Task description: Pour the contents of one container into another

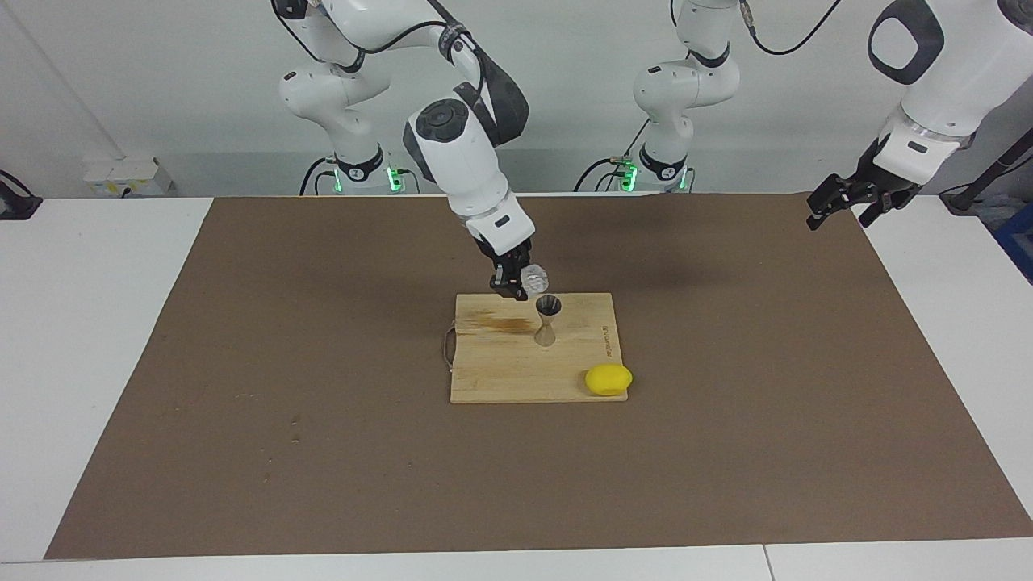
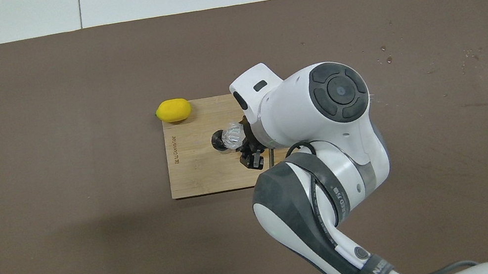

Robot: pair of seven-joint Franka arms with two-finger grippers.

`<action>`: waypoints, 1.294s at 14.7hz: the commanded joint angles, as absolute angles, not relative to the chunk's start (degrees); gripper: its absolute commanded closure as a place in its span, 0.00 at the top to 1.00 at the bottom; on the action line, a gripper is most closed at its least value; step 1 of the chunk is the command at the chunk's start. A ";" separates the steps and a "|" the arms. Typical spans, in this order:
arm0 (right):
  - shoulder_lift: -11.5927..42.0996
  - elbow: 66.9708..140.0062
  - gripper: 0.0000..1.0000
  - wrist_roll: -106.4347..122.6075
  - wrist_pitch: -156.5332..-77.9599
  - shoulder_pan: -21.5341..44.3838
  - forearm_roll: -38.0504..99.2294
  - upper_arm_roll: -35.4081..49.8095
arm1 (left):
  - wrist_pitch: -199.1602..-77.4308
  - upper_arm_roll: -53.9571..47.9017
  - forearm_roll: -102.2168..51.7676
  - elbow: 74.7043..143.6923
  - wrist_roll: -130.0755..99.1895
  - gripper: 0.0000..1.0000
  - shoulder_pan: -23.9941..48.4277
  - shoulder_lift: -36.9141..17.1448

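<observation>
- Glass cup point(image 1: 534, 279), at the facing view's centre, tips over the jigger point(image 1: 548, 319) upright on the cutting board point(image 1: 500, 363); we judge the narrow mouth easy to miss, and a nudge could topple it.
- Right gripper point(image 1: 516, 284): we see its fingers clamped on the cup.
- Left gripper point(image 1: 847, 203) waits at upper right, fingers spread wide, holding nothing.

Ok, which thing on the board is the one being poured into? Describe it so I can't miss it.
Find the pale wooden cutting board in the middle of the brown mat. Near its middle stands a small silver metal jigger, under the clear faceted glass cup in the right gripper. It's hourglass-shaped and upright, unlike the round yellow lemon at the board's corner.
</observation>
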State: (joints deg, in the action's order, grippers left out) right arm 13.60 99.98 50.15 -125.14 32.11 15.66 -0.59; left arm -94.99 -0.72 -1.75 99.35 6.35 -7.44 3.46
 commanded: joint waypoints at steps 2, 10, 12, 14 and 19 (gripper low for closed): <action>15.90 95.71 0.00 45.36 -121.99 33.39 11.69 -1.05 | -95.54 2.11 -0.35 98.00 5.10 1.00 -2.38 3.08; 16.79 94.57 0.00 39.91 -121.90 33.93 8.70 -1.05 | -95.71 6.68 -0.35 97.38 5.01 1.00 3.16 2.90; 16.79 94.48 0.00 39.03 -121.99 33.93 8.44 -1.05 | -96.06 6.59 -0.35 97.30 5.01 1.00 2.64 2.90; 16.79 94.48 0.00 38.33 -121.99 33.93 8.18 -1.05 | -96.15 6.42 -0.35 97.21 5.01 1.00 2.29 2.90; 17.05 94.22 0.00 36.21 -121.90 33.93 7.21 -0.97 | -95.54 5.80 -0.35 95.45 5.01 1.00 1.67 1.41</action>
